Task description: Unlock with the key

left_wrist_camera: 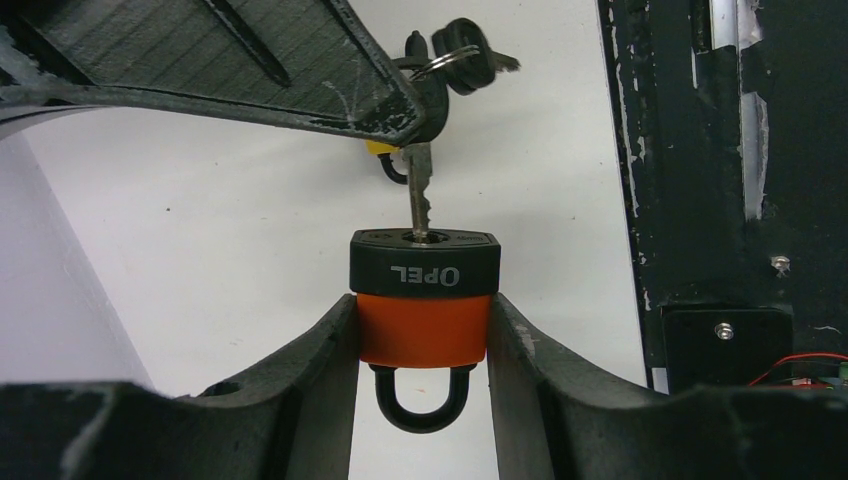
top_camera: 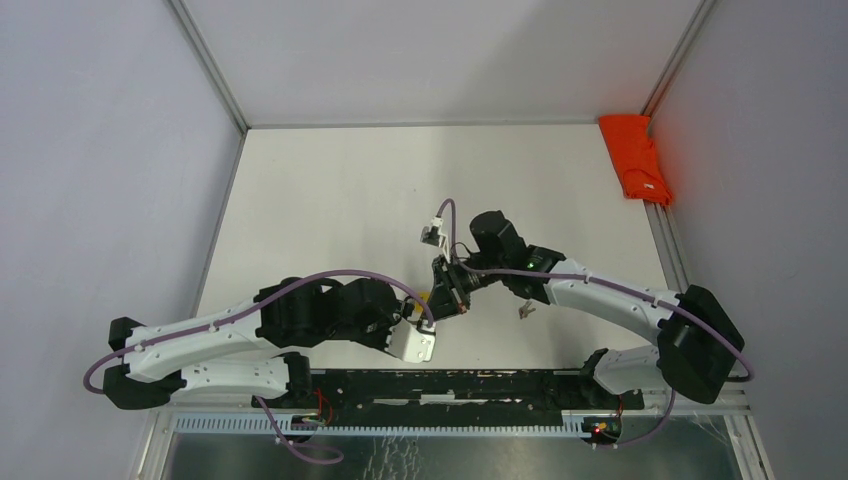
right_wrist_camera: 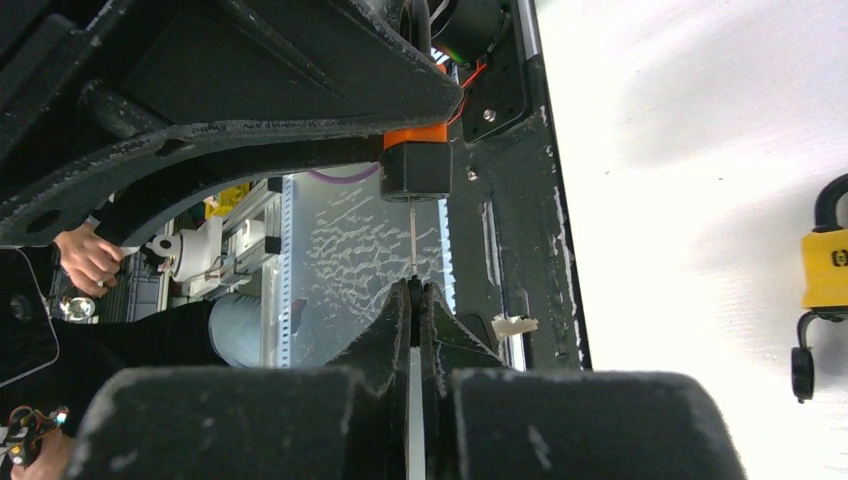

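An orange padlock (left_wrist_camera: 424, 325) with a black top marked OPEL is clamped between the fingers of my left gripper (left_wrist_camera: 423, 312), its black shackle pointing toward the wrist. A silver key (left_wrist_camera: 419, 195) stands with its tip in the keyhole. My right gripper (right_wrist_camera: 414, 290) is shut on the key's head and sits beyond the lock's keyhole end. A spare black-headed key (left_wrist_camera: 465, 60) hangs on the ring beside it. In the top view both grippers meet near the middle of the table's near edge.
A yellow padlock (right_wrist_camera: 826, 265) lies on the table just behind the grippers (top_camera: 425, 297). A small key bunch (top_camera: 524, 310) lies near the right arm. A red cloth (top_camera: 638, 160) sits at the far right corner. A black rail (top_camera: 450, 385) runs along the near edge.
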`<state>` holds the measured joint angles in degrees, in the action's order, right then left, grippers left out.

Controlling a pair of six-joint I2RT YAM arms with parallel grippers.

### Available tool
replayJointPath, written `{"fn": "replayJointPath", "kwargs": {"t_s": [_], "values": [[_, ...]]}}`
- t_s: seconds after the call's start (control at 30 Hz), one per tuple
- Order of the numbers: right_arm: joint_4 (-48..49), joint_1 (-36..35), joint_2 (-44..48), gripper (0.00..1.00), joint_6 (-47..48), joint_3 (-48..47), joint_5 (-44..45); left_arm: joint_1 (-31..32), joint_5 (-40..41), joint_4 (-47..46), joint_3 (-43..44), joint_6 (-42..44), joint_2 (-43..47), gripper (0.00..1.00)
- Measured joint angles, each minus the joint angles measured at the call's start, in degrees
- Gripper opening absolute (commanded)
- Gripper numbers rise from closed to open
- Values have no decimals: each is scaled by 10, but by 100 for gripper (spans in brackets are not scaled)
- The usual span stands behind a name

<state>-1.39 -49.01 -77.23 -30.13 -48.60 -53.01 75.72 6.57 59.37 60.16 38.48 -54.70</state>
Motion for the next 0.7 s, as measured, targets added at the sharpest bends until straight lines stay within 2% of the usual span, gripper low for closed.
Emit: {"fn": "replayJointPath", "kwargs": {"t_s": [0.5,0.7], "values": [[5,10,5,0,-1,-3,7,0,0,-1,0,-8,0,2],[35,-1,6,0,-23,0,21,0,-3,7,6,-22,-1,2]]}}
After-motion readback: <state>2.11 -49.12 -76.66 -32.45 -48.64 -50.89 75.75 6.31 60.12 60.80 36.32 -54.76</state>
